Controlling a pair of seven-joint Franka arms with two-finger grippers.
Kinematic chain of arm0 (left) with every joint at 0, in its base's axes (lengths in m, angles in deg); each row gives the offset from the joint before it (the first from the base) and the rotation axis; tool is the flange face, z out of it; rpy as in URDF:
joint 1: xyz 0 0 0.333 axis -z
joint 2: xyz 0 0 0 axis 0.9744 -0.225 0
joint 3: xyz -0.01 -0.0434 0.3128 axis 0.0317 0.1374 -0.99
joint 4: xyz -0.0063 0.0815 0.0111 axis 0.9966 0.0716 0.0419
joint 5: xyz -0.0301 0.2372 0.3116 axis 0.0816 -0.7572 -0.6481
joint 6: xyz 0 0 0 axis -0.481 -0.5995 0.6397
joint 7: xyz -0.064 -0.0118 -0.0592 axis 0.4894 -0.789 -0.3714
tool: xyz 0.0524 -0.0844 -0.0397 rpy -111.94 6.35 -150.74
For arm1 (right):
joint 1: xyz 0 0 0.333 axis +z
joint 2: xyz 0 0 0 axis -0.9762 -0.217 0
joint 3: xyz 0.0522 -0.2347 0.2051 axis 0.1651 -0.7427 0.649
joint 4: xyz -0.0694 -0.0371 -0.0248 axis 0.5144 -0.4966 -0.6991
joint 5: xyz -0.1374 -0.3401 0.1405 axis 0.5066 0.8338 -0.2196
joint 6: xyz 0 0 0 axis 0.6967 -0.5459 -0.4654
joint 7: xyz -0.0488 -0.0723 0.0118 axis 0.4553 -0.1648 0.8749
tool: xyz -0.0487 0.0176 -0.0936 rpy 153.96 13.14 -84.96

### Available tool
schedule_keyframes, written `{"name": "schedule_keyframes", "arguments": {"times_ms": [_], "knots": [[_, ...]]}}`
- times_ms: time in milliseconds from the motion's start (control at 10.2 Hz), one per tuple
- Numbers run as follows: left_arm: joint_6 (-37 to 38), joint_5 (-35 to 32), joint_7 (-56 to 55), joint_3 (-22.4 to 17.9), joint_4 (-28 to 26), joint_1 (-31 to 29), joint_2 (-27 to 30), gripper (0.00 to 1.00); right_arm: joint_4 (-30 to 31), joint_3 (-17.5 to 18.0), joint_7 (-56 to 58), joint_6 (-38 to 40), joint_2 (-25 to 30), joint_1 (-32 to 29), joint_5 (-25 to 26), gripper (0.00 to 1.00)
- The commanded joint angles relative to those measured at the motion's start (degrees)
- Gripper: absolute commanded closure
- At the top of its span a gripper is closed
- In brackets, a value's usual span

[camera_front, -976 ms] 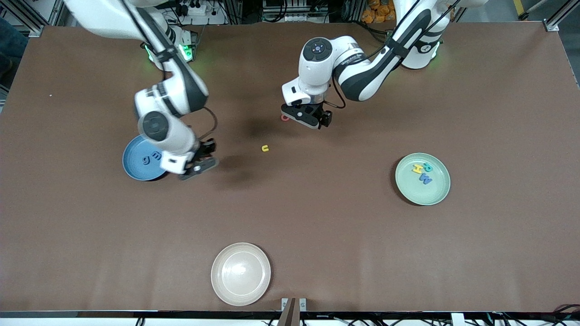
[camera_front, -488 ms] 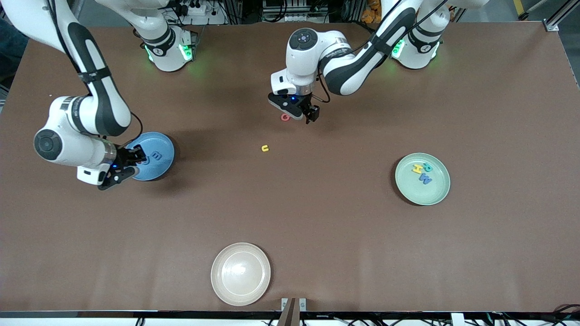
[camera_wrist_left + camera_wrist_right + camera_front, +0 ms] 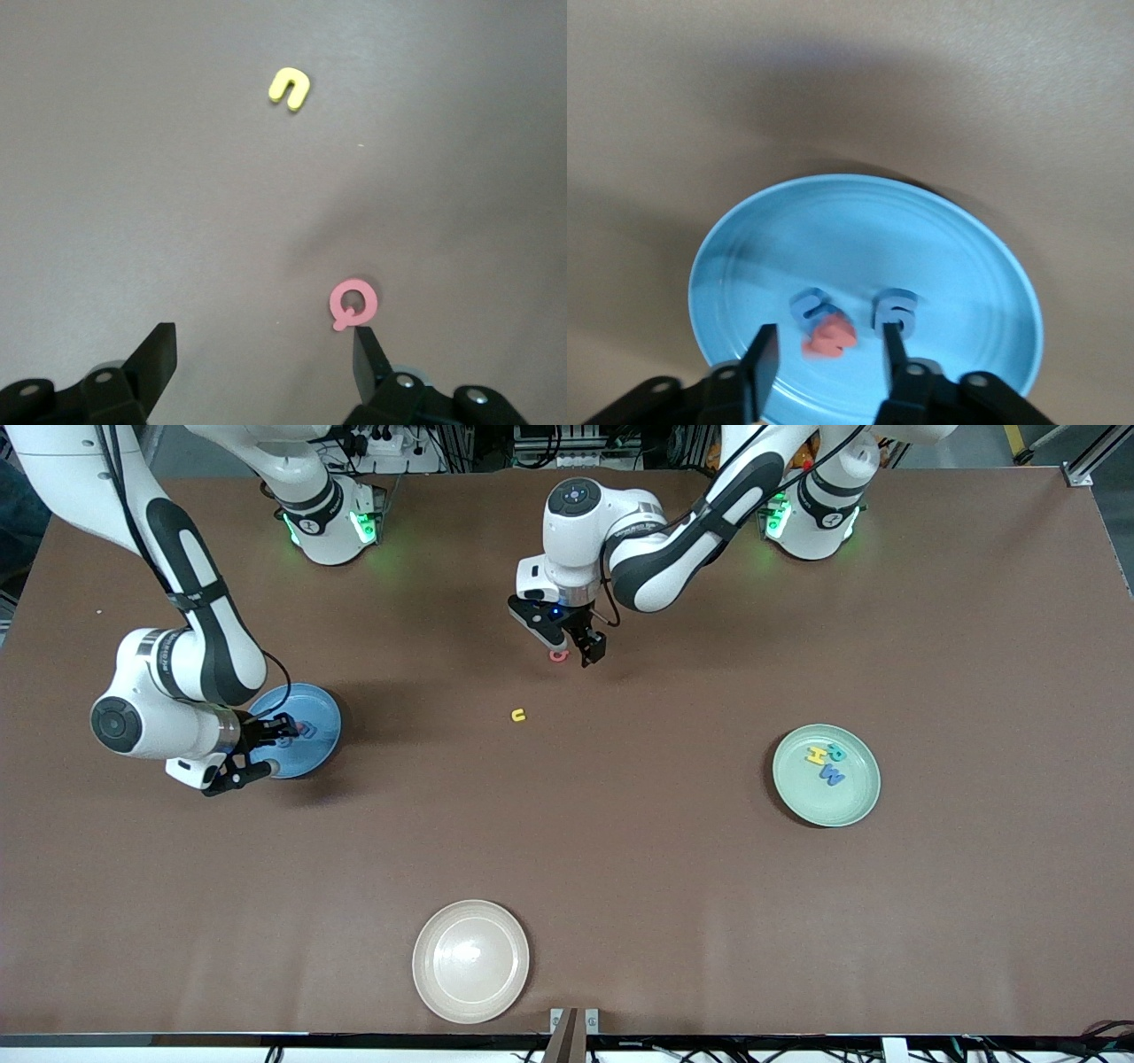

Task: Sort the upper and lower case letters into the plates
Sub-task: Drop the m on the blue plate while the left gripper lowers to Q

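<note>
The left gripper (image 3: 567,646) has dropped over the red Q (image 3: 353,305), jaws spread; the right gripper (image 3: 824,354) – parted – hovers over the sky-blue plate (image 3: 966,257), red w (image 3: 829,339) between its fingers.

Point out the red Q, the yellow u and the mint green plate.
red Q (image 3: 353,304): left wrist view, on its ring.
yellow u (image 3: 518,715): front view, on the letter's middle.
mint green plate (image 3: 850,802): front view, on bare plate floor near the rim.
</note>
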Motion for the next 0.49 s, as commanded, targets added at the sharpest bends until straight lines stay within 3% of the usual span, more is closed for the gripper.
{"name": "schedule_keyframes", "arguments": {"times_ms": [0, 390], "knots": [[-2.0, -1.5, 4.3, -1.5, 1.4, 1.7, -1.8, 0.11, -0.6, -0.4, -1.5, 1.6, 1.1, 0.7, -5.0, 0.00], [-4.5, -1.6, 7.1, -1.5, 1.5, 2.9, -4.3, 0.13, -9.2, -0.3, -18.4, 8.4, 1.0, 7.1, -4.8, 0.00]]}}
